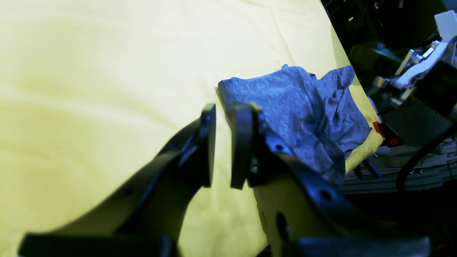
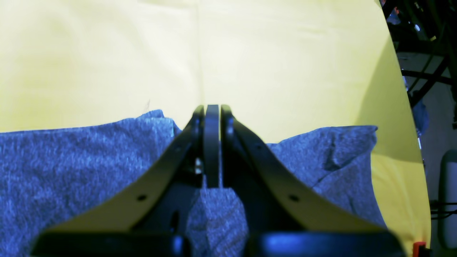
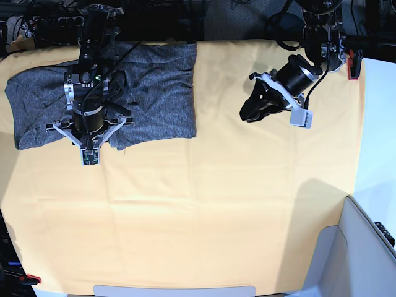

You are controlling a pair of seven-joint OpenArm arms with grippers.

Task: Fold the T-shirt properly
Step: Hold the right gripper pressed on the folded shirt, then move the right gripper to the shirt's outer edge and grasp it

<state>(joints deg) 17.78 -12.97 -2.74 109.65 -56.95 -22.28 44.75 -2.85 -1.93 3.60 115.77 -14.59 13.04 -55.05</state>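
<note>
The dark grey T-shirt (image 3: 154, 86) lies rumpled at the back left of the yellow-orange cloth (image 3: 204, 204). My right gripper (image 3: 91, 158) is above the shirt's near edge. In the right wrist view its jaws (image 2: 212, 109) are closed and empty, with the shirt below them. My left gripper (image 3: 249, 110) hangs over bare cloth at the back right, well apart from the shirt. In the left wrist view it (image 1: 225, 114) is narrowly open and empty, with the shirt (image 1: 285, 103) beyond it.
The yellow-orange cloth covers the whole table. A red clamp (image 3: 351, 65) holds it at the back right edge. A white panel (image 3: 371, 247) stands at the front right corner. Dark frames and cables run along the back edge (image 3: 204, 18).
</note>
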